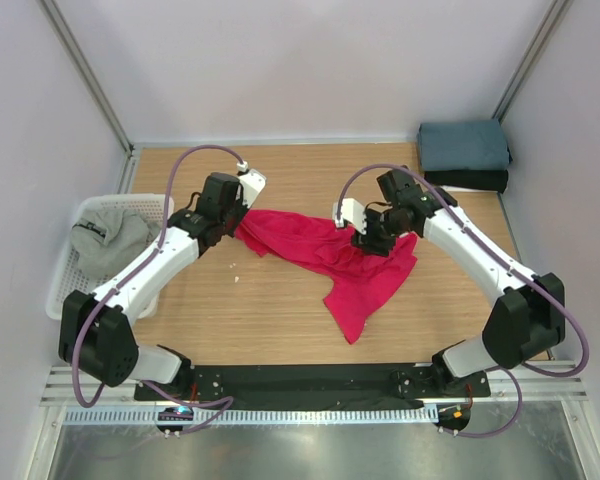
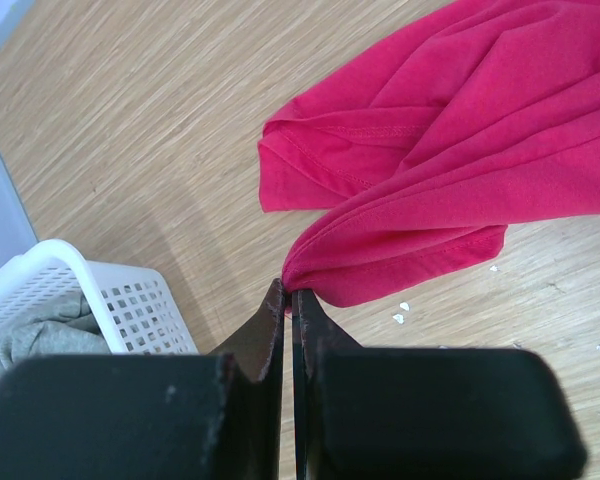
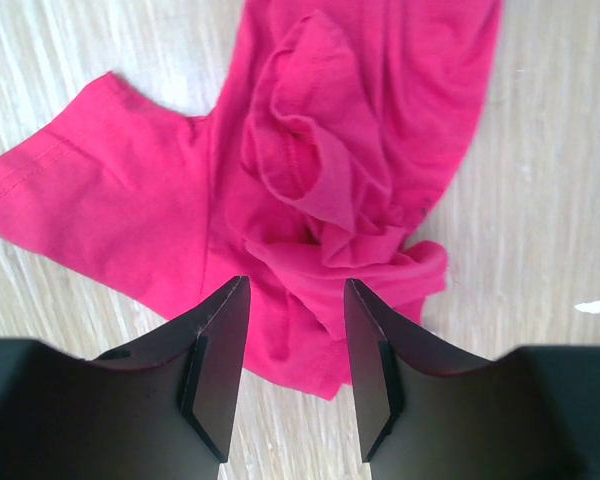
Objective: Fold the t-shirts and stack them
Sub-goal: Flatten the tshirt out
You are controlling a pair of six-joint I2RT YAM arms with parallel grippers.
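Note:
A crimson-red t-shirt (image 1: 330,262) lies crumpled across the middle of the wooden table. My left gripper (image 1: 236,226) is at its left end, and in the left wrist view that gripper (image 2: 288,290) is shut, pinching a rolled fold of the red t-shirt (image 2: 450,130) at the fingertips. My right gripper (image 1: 372,240) hovers over the shirt's right part. In the right wrist view the gripper (image 3: 295,285) is open, with a bunched heap of red cloth (image 3: 330,160) below and between its fingers (image 3: 220,350), not gripped. A light grey t-shirt (image 1: 108,240) lies in the basket. A folded slate-blue t-shirt (image 1: 463,145) rests on a black one (image 1: 472,181) at the back right.
A white mesh basket (image 1: 65,290) stands at the table's left edge, and its corner (image 2: 130,300) shows close to my left gripper. Small white specks (image 2: 402,312) lie on the wood. Walls close in the back and both sides.

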